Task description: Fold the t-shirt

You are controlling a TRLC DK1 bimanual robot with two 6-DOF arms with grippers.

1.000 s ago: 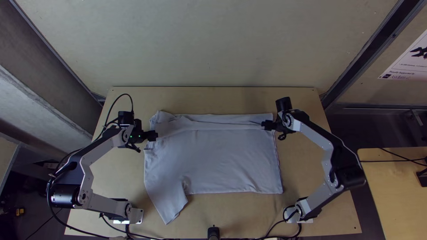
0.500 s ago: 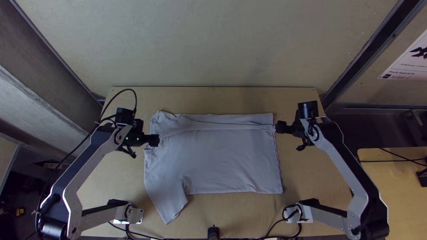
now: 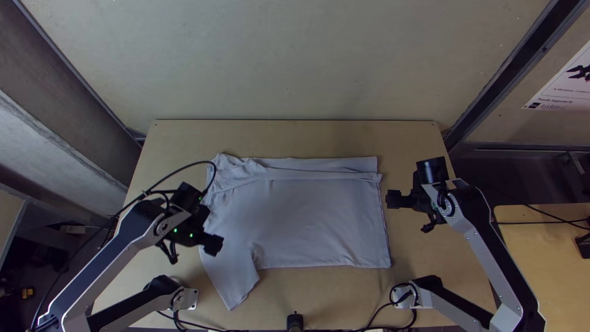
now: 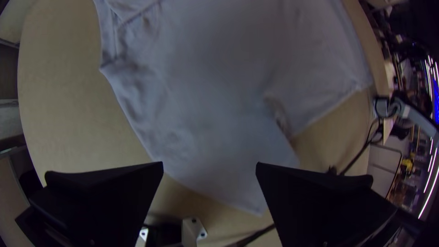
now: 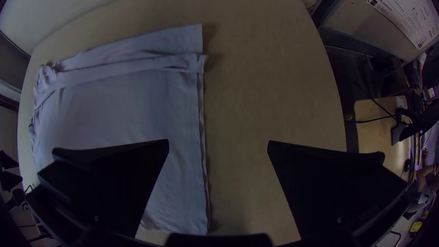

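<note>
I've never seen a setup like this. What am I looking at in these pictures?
Two robot arms, the left arm and right arm, stand at a light wooden table. One camera looks steeply down from high over the near edge; the other views come from a camera on each arm's wrist. A pale t-shirt lies mostly spread out, with a fold along its far side and a sleeve slanting towards the near edge. Nothing is held: the left arm's fingers are open over the shirt's left side, and the right arm's fingers are open to the right of it.
</note>
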